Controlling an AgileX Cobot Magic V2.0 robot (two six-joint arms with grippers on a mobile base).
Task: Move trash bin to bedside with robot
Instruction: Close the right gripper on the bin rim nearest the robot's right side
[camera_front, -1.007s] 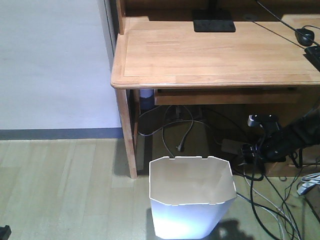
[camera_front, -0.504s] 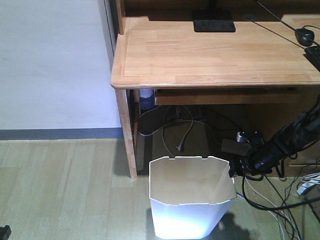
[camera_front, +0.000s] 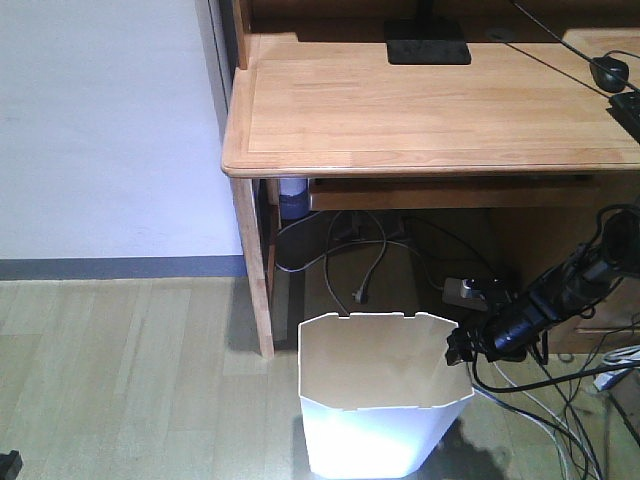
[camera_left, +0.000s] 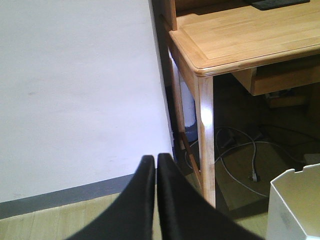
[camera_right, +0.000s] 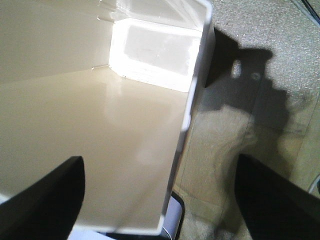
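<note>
The white trash bin (camera_front: 380, 395) stands on the floor in front of the wooden desk, upright and empty. My right gripper (camera_front: 458, 347) reaches in from the right and sits at the bin's right rim. In the right wrist view the gripper (camera_right: 160, 195) is open, with the bin's right wall (camera_right: 182, 135) between its two black fingers, one inside the bin and one outside. My left gripper (camera_left: 154, 165) is shut and empty, pointing at the white wall left of the desk; the bin's corner (camera_left: 295, 205) shows at the lower right. The bed is out of view.
A wooden desk (camera_front: 430, 110) stands behind the bin, with its front left leg (camera_front: 253, 270) just to the bin's left. Several cables and a power strip (camera_front: 470, 292) lie on the floor under the desk and to the right of the bin. A white wall (camera_front: 100, 120) fills the left.
My right arm has moved down and to the left, from under the desk to the bin's right rim. The bin and left gripper have not moved.
</note>
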